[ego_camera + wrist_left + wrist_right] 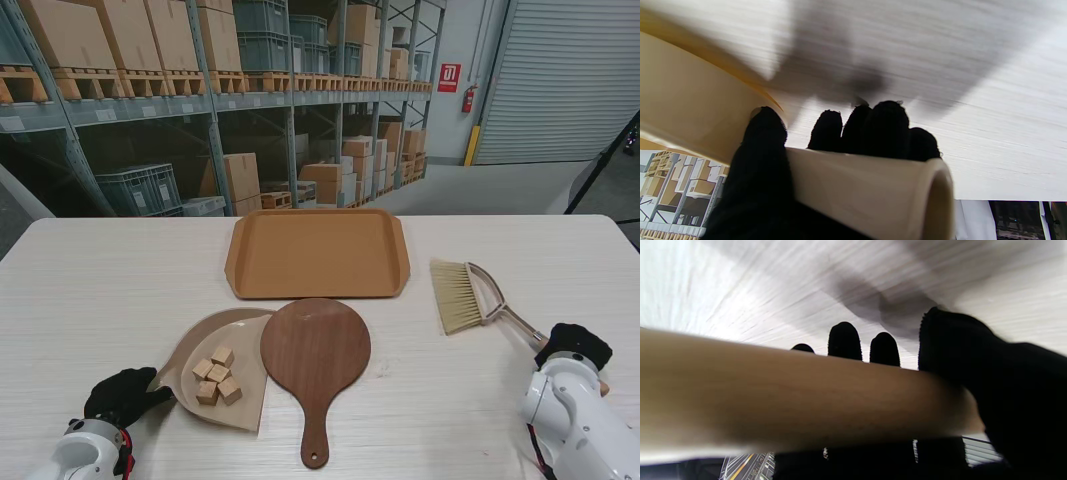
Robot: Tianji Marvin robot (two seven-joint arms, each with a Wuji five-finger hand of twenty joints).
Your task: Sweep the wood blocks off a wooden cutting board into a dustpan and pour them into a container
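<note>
Your left hand (122,395) grips the dustpan (205,340), blocks (217,375) inside. Your right hand (573,347) grips the brush (468,296). The tray (317,252) lies far, slightly right of the dustpan.

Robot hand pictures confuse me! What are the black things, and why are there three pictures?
The black things are gloved robot fingers. The big picture looks down from the robot's stand at a table. The other two come from cameras on its wrists, so they look upside down.

The left robot hand holds the handle of a tan dustpan with small wood blocks inside. The right robot hand holds a brush by its handle. A round wooden cutting board lies in the middle, and an orange tray sits farther away.
</note>
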